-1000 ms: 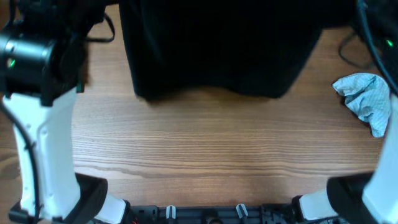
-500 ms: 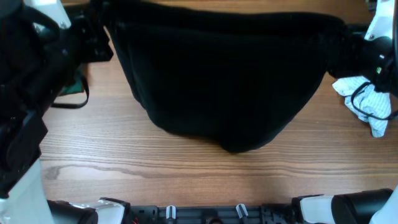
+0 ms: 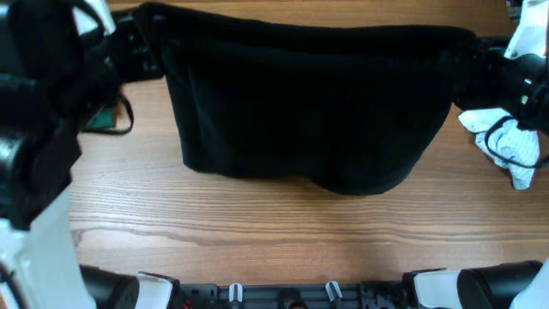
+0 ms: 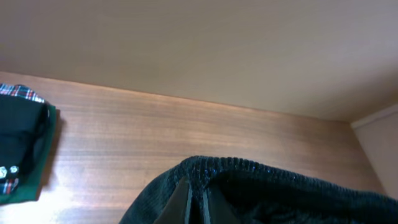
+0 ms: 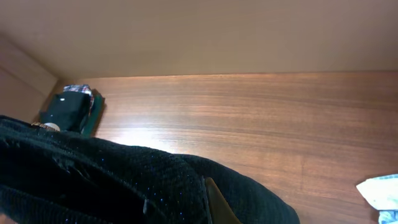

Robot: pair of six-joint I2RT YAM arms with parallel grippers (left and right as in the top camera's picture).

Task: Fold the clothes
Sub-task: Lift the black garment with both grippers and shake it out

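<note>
A black knitted garment (image 3: 309,103) hangs stretched between my two grippers above the wooden table, its lower edge sagging toward the table's middle. My left gripper (image 3: 146,34) is shut on the garment's ribbed edge (image 4: 217,171) at the far left; its fingers (image 4: 194,199) pinch the cloth. My right gripper (image 3: 470,60) is shut on the garment's other end (image 5: 124,180); one finger (image 5: 214,202) shows against the cloth.
A crumpled white-and-blue cloth (image 3: 506,142) lies at the right edge, also in the right wrist view (image 5: 379,193). A folded dark and plaid pile (image 4: 22,149) lies at the left, also in the overhead view (image 3: 101,118) and the right wrist view (image 5: 68,112).
Both arms have lifted the garment and spread it wide. Its hanging lower edge swung toward the front, then drew back and flattened out.
</note>
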